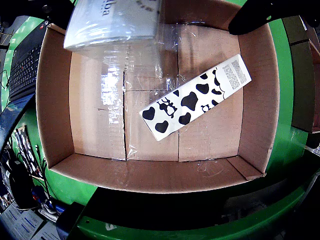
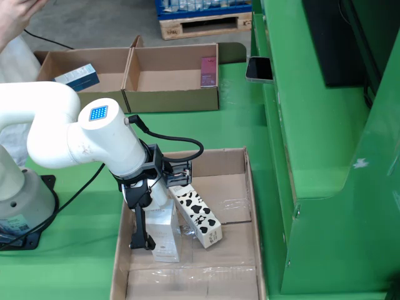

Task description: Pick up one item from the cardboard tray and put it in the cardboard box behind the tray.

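Note:
In the fixed view a white carton [image 2: 164,232] stands upright in the large cardboard tray [image 2: 240,187], with a cow-patterned carton [image 2: 199,215] lying beside it. My gripper [image 2: 156,240] reaches down around the white carton, one black finger [image 2: 140,225] along its left side and the other hidden. In the wrist view the plastic-wrapped white carton [image 1: 117,20] sits at the top left against the left finger [image 1: 52,10]. A gap of bare cardboard separates it from the right finger [image 1: 260,15]. The cow carton [image 1: 195,97] lies flat and diagonal on the tray floor [image 1: 100,115].
Behind the tray stand two joined cardboard boxes: the left one [image 2: 59,62] holds a blue packet [image 2: 78,77], the right one [image 2: 172,97] a pink item [image 2: 208,70]. A green machine frame [image 2: 312,125] rises on the right. The arm's white base [image 2: 22,200] is at the left.

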`<action>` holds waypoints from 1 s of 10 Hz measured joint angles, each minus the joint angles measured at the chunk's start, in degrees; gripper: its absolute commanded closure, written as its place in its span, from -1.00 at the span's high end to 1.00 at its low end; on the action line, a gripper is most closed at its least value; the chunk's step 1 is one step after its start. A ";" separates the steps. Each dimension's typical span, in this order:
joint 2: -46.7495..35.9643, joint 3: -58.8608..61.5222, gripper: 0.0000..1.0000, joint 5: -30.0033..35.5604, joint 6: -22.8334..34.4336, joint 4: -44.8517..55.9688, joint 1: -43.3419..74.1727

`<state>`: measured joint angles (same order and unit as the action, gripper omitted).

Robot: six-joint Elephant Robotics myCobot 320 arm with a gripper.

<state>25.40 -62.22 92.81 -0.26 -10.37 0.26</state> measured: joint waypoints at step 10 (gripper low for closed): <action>0.00 0.00 -0.40 -0.09 0.00 0.00 0.00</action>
<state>25.40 -62.22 92.72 -0.26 -10.37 0.26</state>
